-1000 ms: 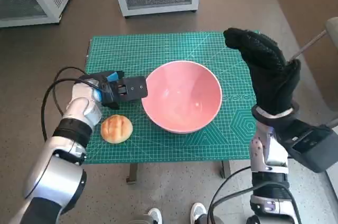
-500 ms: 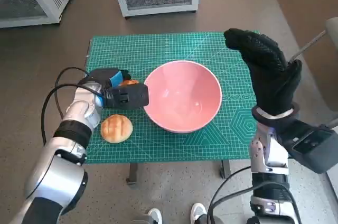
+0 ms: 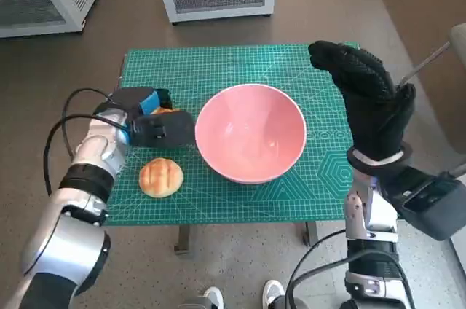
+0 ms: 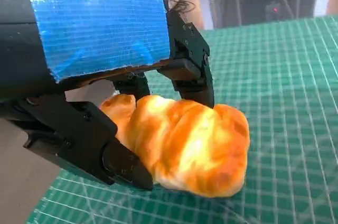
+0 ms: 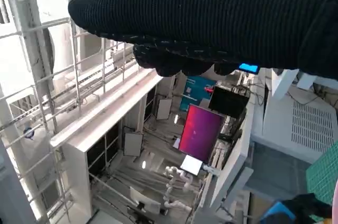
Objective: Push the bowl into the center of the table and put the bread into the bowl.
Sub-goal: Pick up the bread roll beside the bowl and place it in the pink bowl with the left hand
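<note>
We see left hand [image 3: 149, 123] just left of bowl [image 3: 250, 141], fingers [image 4: 193, 71] closed around croissant [image 4: 185, 147], held just above mat [image 3: 218, 68]. Bowl sits mid-table, between our two hands. Round bun [image 3: 161, 177] lies on mat just nearer robot than left hand. Right hand [image 3: 368, 101] raised right of bowl, fingers spread, holding nothing.
</note>
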You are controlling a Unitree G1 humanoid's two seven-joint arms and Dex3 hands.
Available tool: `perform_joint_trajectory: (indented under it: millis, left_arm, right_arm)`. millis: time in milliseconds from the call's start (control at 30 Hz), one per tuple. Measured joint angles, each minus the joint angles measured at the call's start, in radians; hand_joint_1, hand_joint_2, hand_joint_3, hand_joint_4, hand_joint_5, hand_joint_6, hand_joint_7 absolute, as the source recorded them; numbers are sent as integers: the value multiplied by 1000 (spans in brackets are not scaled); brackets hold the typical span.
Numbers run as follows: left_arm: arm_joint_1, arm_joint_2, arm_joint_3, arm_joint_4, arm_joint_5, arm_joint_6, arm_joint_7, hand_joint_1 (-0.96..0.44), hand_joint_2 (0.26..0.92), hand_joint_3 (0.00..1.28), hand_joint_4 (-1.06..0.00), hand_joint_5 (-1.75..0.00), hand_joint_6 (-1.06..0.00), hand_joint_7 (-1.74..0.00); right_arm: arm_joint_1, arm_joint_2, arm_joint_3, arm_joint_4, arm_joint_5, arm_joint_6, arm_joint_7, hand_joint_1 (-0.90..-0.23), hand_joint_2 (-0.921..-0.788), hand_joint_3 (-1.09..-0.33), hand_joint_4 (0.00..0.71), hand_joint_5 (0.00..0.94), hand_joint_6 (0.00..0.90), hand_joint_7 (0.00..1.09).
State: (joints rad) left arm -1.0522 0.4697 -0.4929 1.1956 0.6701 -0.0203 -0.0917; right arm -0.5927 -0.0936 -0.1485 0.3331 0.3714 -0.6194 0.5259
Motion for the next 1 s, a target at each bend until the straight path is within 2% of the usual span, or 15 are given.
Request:
perform_joint_trajectory:
  millis: [167,500,767,1000]
  left_arm:
    - [2,42,38,-137,-13,26,-28,1,920,106,-610,-1151,-621,-1268]
    - [56,123,148,-534,-42,76,-56,2,920,82,-652,-1177,-627,-1195]
    - [162,128,217,-847,-47,117,-72,2,920,64,-702,-1148,-618,-1179]
    - [253,111,231,-1104,-42,134,-95,2,919,45,-741,-1080,-629,-1194]
  right_arm:
    - [0,1,1,1,18,1,8,-358,-921,-599,601,13,197,900]
    - [-1,2,4,1,19,0,13,-363,-921,-605,600,13,184,918]
    - [-2,1,4,1,20,0,15,-369,-921,-602,602,15,180,929]
    - [-2,0,4,1,21,0,20,-374,-921,-596,605,17,180,931]
